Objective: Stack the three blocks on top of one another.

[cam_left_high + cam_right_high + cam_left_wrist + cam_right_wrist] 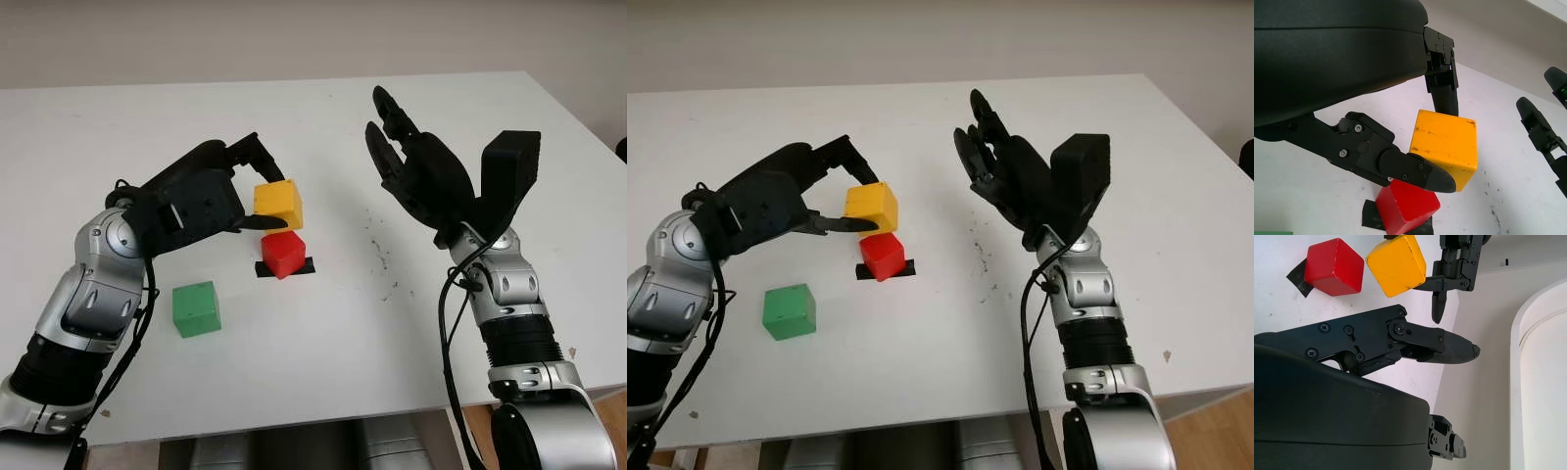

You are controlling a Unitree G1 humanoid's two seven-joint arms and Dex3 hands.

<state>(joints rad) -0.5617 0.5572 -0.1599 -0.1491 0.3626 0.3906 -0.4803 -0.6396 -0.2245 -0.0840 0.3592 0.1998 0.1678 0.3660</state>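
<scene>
On the white desk (323,127) I see my right robot hand (416,162) raised and open at the right, while my left robot hand (230,191) pinches the yellow block (279,204), held tilted just above the red block (283,253) sitting on black tape (306,266); the green block (196,308) lies nearer, apart.

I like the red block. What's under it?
The red block sits on a patch of black tape on the white table. The tape's middle is hidden beneath the block.
</scene>
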